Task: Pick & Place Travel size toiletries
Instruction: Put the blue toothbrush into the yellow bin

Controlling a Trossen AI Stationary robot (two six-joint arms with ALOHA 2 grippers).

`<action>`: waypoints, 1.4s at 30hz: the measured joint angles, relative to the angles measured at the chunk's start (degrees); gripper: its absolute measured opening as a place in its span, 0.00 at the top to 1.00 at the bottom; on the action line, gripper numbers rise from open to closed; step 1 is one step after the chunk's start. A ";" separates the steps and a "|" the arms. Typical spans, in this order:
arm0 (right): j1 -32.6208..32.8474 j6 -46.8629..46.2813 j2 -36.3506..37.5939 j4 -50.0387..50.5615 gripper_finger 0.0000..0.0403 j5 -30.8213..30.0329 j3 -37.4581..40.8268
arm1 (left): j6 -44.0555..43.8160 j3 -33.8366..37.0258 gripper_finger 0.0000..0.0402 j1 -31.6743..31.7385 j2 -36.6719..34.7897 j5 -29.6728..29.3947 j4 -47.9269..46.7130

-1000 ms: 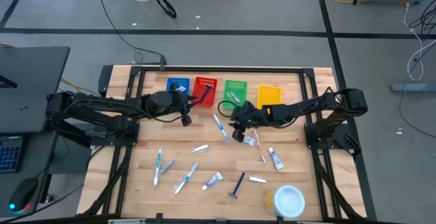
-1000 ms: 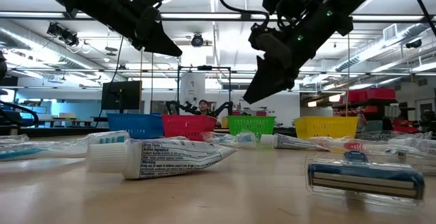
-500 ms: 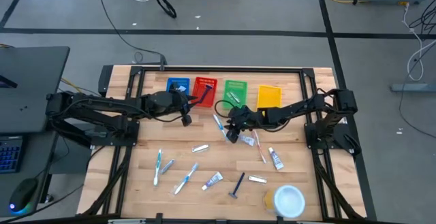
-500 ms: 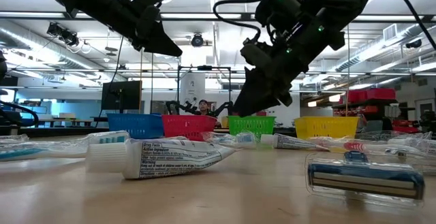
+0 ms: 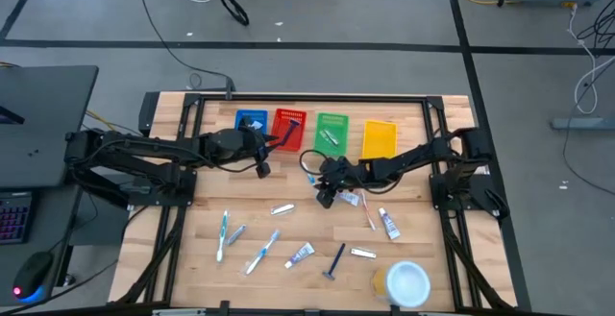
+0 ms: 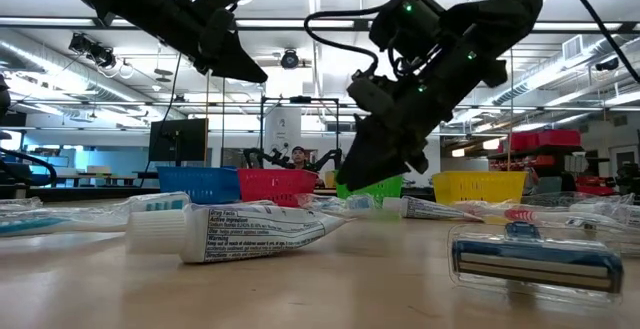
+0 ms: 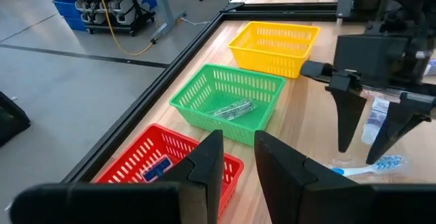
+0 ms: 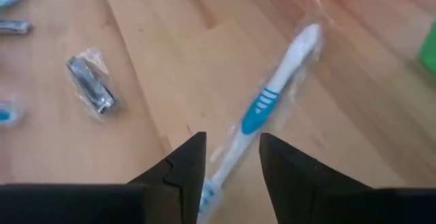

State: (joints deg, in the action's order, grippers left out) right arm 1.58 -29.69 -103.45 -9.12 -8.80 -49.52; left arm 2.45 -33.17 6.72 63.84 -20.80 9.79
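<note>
Several travel toiletries lie scattered on the wooden table: toothbrushes, small tubes, silvery packets and a dark razor [image 5: 334, 260]. My right gripper [image 5: 325, 198] is open and hangs just above a wrapped white-and-blue toothbrush [image 8: 267, 105], which lies flat on the table. Its fingers stand on either side of the bristle end and touch nothing. That toothbrush [image 7: 368, 167] also shows under the right gripper [image 7: 368, 132] in the left wrist view. My left gripper [image 5: 261, 168] is open and empty, raised in front of the red basket [image 5: 288, 124].
Blue [image 5: 251, 122], red, green [image 5: 332, 129] and yellow [image 5: 380, 135] baskets line the far edge. The green one holds a silvery packet [image 7: 228, 108]. A round white-and-yellow container [image 5: 404, 282] sits near the right front corner. A tube [image 5: 351, 198] lies beside the right gripper.
My right gripper has moved toward the table's left and near edge and has come down over the toothbrush, staying open.
</note>
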 joint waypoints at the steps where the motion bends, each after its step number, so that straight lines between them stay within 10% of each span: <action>1: 0.00 -0.01 -0.27 -0.64 0.63 0.01 -0.01 | 0.01 0.00 0.77 0.02 0.01 0.00 0.03; 27: 0.85 -1.40 -2.52 3.98 0.64 -0.63 -0.02 | 0.17 0.00 0.77 0.01 0.00 -0.15 0.03; 42: 0.74 -2.40 -3.51 -0.80 0.99 1.76 0.03 | 1.21 0.00 0.77 0.00 0.00 -0.15 -0.03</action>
State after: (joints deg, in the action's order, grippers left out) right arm 2.33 -32.09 -106.96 -9.93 -7.04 -49.49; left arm 3.66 -33.17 6.72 63.84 -20.95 9.76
